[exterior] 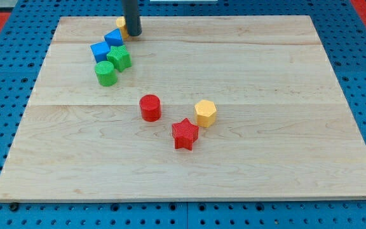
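My tip [133, 34] stands at the view's top left, touching or almost touching a yellow block [121, 25] that it partly hides. Just left of it lies a blue block [114, 37], with a second blue block [100, 51] below that. A green star-like block [119, 58] and a green cylinder [105, 73] sit beneath them in a tight cluster. Nearer the middle are a red cylinder [150, 107], a yellow hexagonal block [205, 113] and a red star [185, 133].
The blocks lie on a pale wooden board [265, 76], which rests on a blue perforated surface [18, 63]. A red area shows at the view's top corners.
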Action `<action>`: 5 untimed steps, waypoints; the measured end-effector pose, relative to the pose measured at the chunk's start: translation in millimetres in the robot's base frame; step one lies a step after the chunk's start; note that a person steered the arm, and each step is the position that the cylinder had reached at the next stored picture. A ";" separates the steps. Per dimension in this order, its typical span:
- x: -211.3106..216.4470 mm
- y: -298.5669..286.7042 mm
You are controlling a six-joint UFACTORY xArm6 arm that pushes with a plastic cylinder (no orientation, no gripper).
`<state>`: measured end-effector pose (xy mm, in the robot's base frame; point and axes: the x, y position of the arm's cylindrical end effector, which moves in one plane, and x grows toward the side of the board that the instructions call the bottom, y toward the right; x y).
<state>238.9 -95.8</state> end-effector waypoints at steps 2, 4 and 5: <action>-41.0 -74.0; -40.8 -28.6; -22.6 -32.7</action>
<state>216.3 -128.5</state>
